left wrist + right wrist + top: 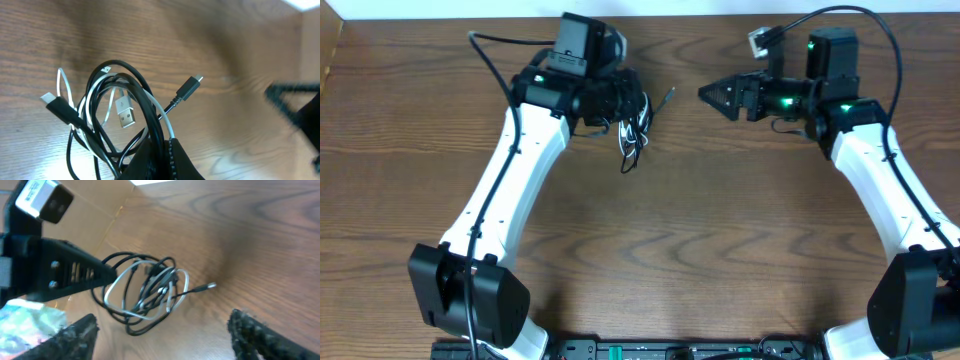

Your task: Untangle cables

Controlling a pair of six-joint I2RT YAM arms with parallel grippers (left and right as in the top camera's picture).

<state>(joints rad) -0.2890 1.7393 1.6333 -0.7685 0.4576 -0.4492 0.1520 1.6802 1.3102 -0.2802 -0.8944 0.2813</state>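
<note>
Holding the cables (125, 110) as one tangled coil in my shut-tight left gripper (625, 108) at the far centre of the table (650, 250), I point my right gripper (165, 337), wide and empty, at the loose black plug (211, 285). Pinch only that plug, then draw right. Bare wood lies there, clear of edges.

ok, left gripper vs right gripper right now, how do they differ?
Left gripper is shut on the tangled cables; right gripper is open, holding nothing. Left gripper touches the cables; right gripper stands apart, pointing at them. Both are black, at the far side of the table.
</note>
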